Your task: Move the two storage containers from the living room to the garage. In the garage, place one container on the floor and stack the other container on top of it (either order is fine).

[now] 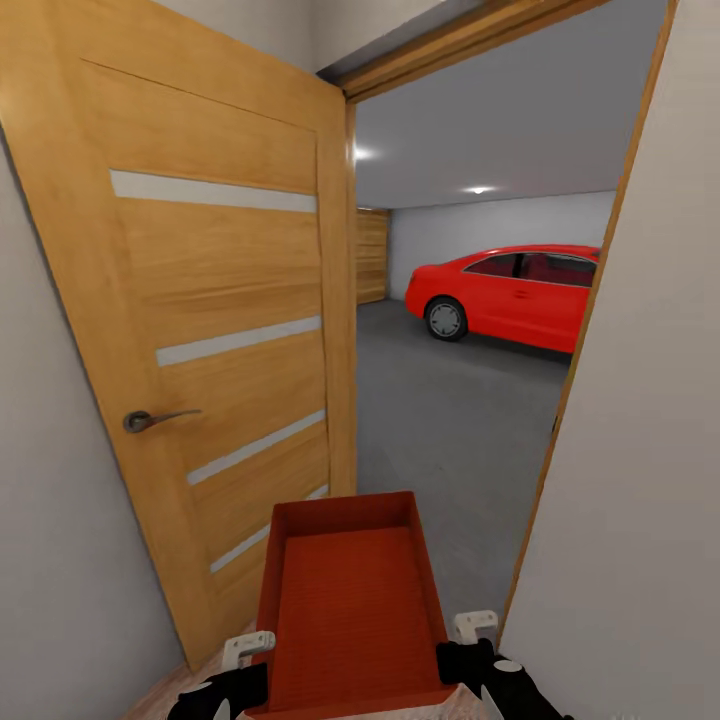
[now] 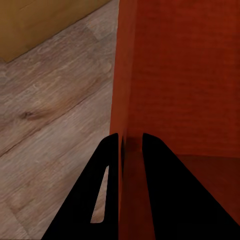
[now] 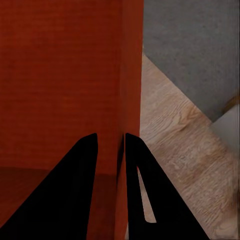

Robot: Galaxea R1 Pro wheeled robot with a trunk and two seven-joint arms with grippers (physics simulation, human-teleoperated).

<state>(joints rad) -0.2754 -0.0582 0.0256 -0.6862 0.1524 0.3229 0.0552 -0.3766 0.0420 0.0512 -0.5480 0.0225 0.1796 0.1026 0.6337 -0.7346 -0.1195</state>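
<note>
One orange-red open-topped storage container (image 1: 350, 590) hangs in front of me, empty, its long side pointing through the doorway. My left gripper (image 1: 258, 655) is shut on its left wall (image 2: 175, 75), one finger on each side. My right gripper (image 1: 458, 648) is shut on its right wall (image 3: 60, 75) the same way. In the wrist views, the left gripper (image 2: 131, 145) and right gripper (image 3: 111, 142) pinch the thin walls above light wood plank floor (image 2: 50, 110). Beyond the threshold lies the garage's dark grey floor (image 1: 450, 410).
A wooden door (image 1: 220, 330) with a metal handle (image 1: 150, 420) stands open close on the left. The door frame and a pale wall (image 1: 640, 450) crowd the right. A red car (image 1: 520, 290) is parked at the garage's far side, near a brown slatted door (image 1: 372, 255).
</note>
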